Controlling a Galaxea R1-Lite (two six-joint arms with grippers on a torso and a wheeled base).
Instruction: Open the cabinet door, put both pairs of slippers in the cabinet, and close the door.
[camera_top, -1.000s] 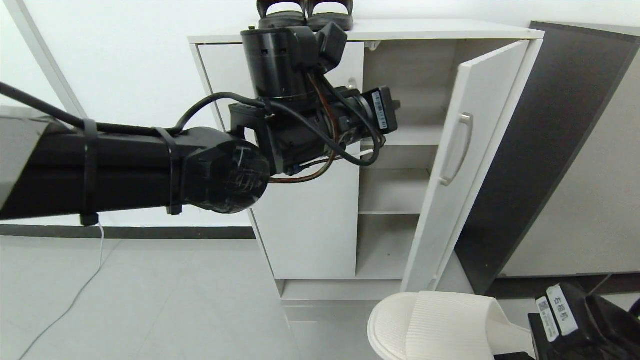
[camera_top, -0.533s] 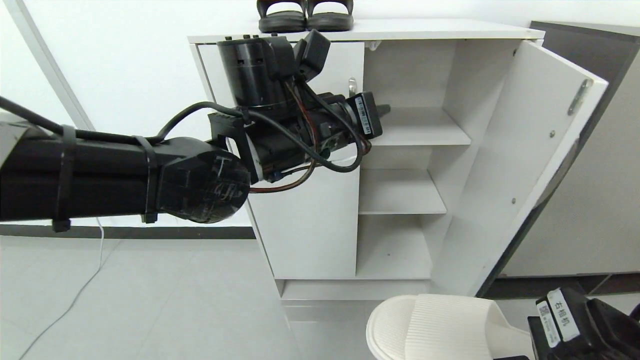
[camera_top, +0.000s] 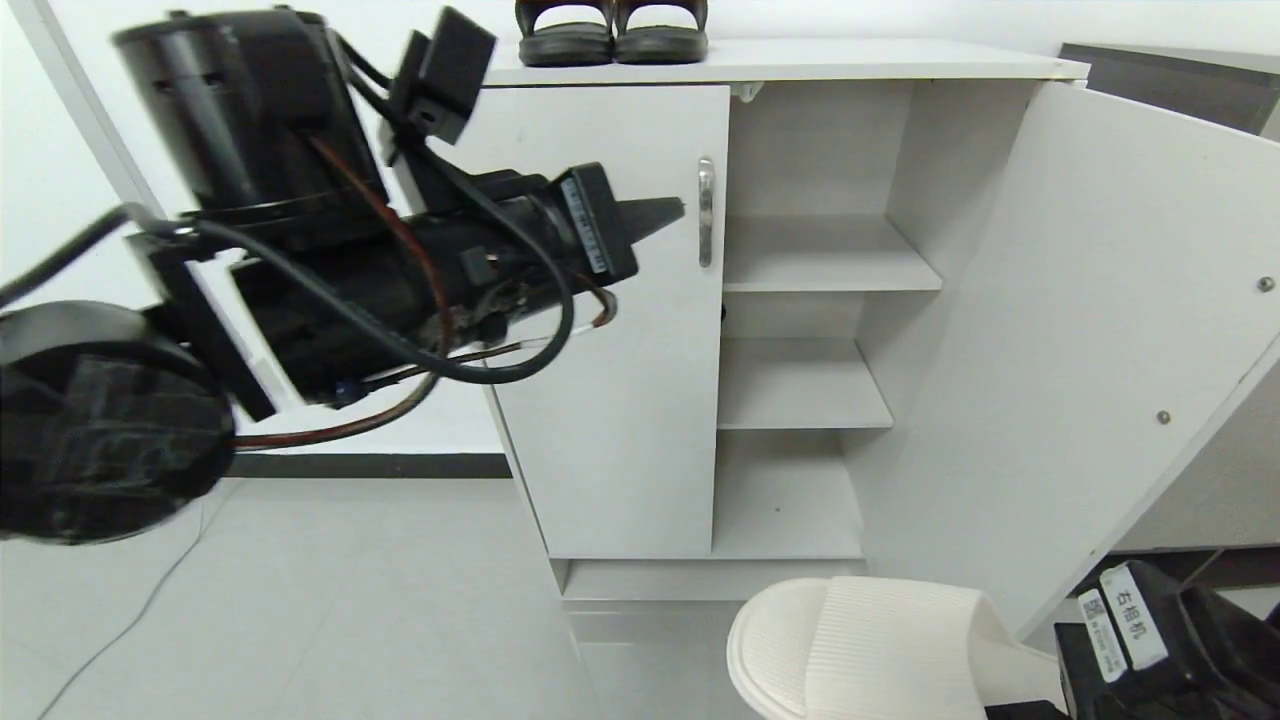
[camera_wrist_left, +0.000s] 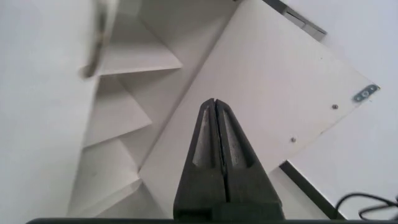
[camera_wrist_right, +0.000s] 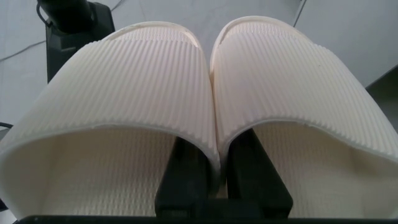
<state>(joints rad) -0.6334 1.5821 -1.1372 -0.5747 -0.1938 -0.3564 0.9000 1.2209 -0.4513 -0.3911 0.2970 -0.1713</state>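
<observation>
The white cabinet (camera_top: 610, 400) stands ahead, its right door (camera_top: 1080, 330) swung wide open and its left door shut. Bare shelves (camera_top: 820, 255) show inside. A pair of black slippers (camera_top: 610, 30) rests on the cabinet's top. My left gripper (camera_top: 665, 212) hovers shut and empty in front of the left door, beside its metal handle (camera_top: 706, 210); its closed fingers (camera_wrist_left: 214, 130) point at the open door (camera_wrist_left: 280, 93). Low at the right, my right gripper (camera_wrist_right: 214, 168) is shut on a pair of white ribbed slippers (camera_wrist_right: 137, 81), pinching their inner sides together. They show below the cabinet (camera_top: 860, 640).
A dark grey panel (camera_top: 1170, 90) stands behind the open door on the right. Grey tiled floor (camera_top: 350, 600) spreads in front of the cabinet, with a thin cable (camera_top: 130, 620) lying on it at the left. A white wall is behind.
The right cabinet door has swung from half open to wide open. My left arm has pulled back leftward and nearer the camera, away from the opening. The white slippers barely shifted.
</observation>
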